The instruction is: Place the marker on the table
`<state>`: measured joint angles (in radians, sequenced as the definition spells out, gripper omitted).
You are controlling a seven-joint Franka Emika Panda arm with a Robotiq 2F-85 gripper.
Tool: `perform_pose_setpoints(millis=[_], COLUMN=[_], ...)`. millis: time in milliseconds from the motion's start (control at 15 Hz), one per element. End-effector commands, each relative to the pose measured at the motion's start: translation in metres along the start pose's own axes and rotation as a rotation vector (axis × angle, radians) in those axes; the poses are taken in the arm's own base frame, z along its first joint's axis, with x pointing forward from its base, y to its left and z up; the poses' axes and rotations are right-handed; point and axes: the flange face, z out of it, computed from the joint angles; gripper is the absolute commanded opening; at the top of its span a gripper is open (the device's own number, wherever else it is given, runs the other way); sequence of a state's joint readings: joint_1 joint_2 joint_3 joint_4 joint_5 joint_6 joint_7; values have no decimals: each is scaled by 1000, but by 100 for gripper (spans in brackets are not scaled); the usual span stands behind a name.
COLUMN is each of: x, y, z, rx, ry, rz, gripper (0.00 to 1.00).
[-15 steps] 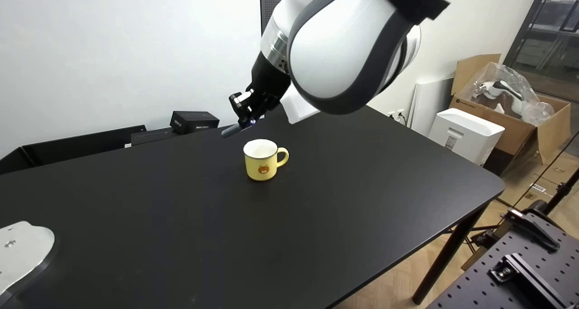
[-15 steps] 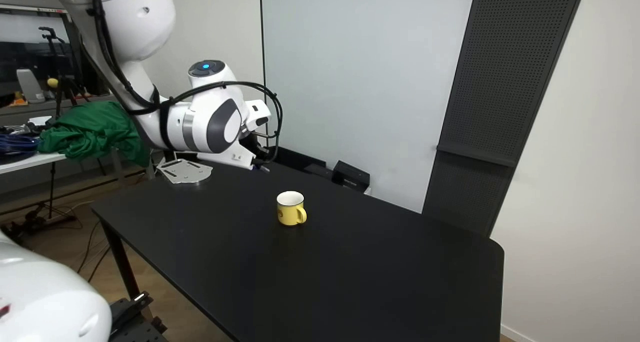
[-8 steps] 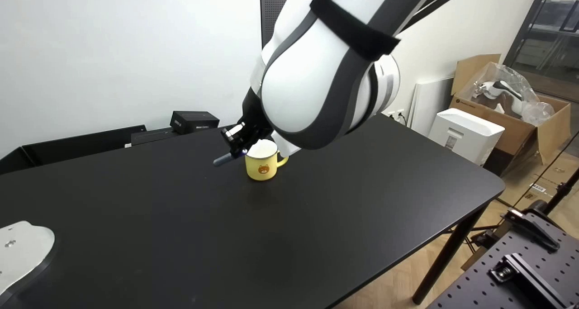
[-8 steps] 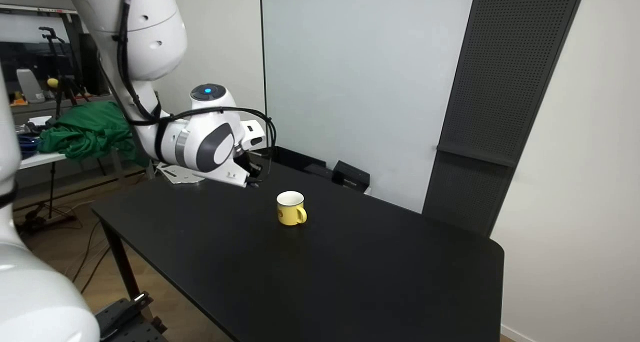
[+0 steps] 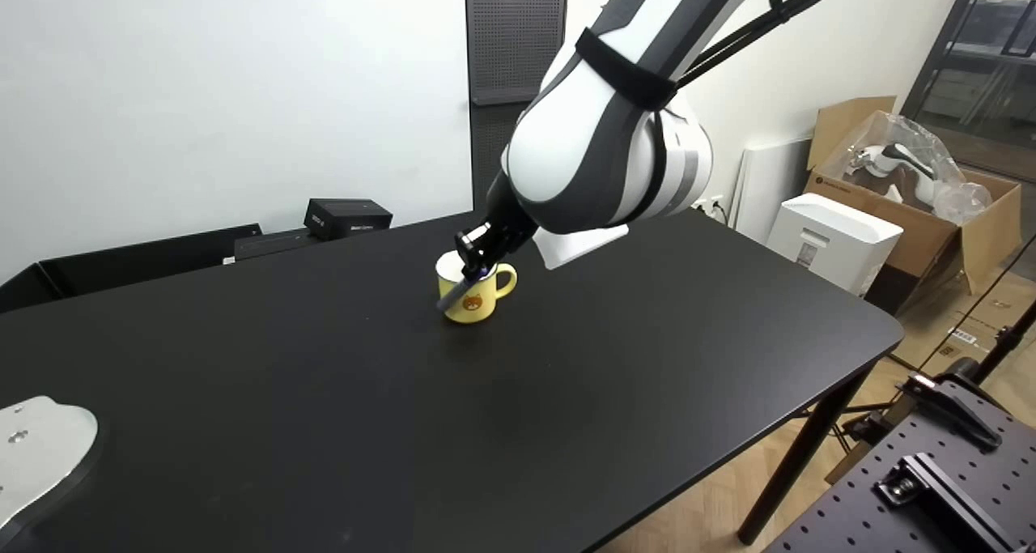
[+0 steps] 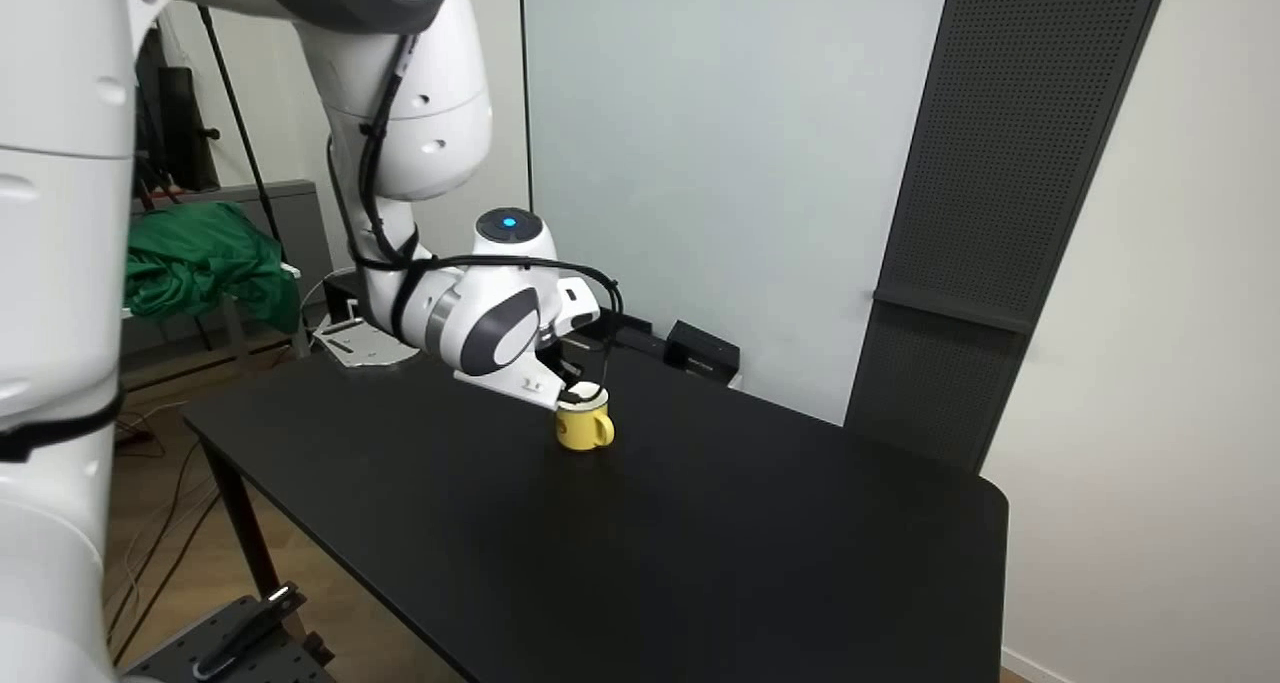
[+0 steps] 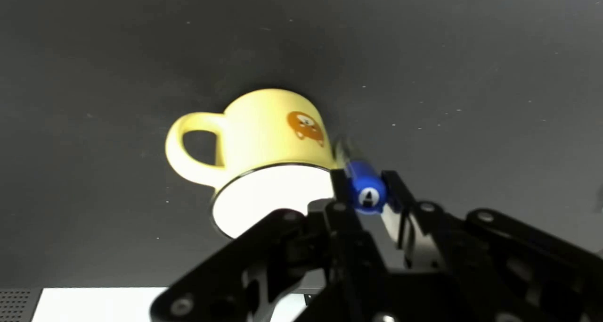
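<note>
Well, the Robotiq gripper (image 7: 367, 188) had its jaws drawn close together, pinched about the blue end of the marker (image 7: 362, 172); a white disc with a black mark showed on that end in the wrist view. The greyish remainder of the marker was blurred there, running out beyond the jaws beside the yellow mug (image 7: 268, 131), on the side printed with a brown animal face. In an exterior view the marker (image 5: 460, 292) slanted downward and crossed in front of the mug; whether it touched the mug or the matte black surface (image 5: 631, 359), I could not tell. The mug stood upright on the surface, white inside, with a dark line round its rim. In both exterior views the white and grey arm (image 6: 440, 108) slanted down over the surface, black cables (image 6: 480, 260) strapped along it. A pale metal plate (image 5: 40, 444) lay at one end of the surface. Beyond the surface in an exterior view, a black box (image 5: 348, 219) sat by the pale wall (image 5: 210, 91), and a cardboard box (image 5: 898, 213) holding something in clear plastic (image 5: 931, 144) stood near a white container (image 5: 834, 241). In an exterior view a green cloth (image 6: 205, 268) lay heaped behind the arm, and a dark perforated panel (image 6: 1020, 133) rose along the wall.
</note>
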<state>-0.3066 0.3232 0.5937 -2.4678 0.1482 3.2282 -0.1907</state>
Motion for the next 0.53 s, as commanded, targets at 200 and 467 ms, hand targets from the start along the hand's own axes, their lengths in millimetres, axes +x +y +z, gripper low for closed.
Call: perform_pose_setpoints(millis=[200, 467], x=[-6, -8], y=[48, 55], z=[4, -2], rx=[-5, -21], ry=[-38, -69], rz=[55, 88], gripper=[69, 96])
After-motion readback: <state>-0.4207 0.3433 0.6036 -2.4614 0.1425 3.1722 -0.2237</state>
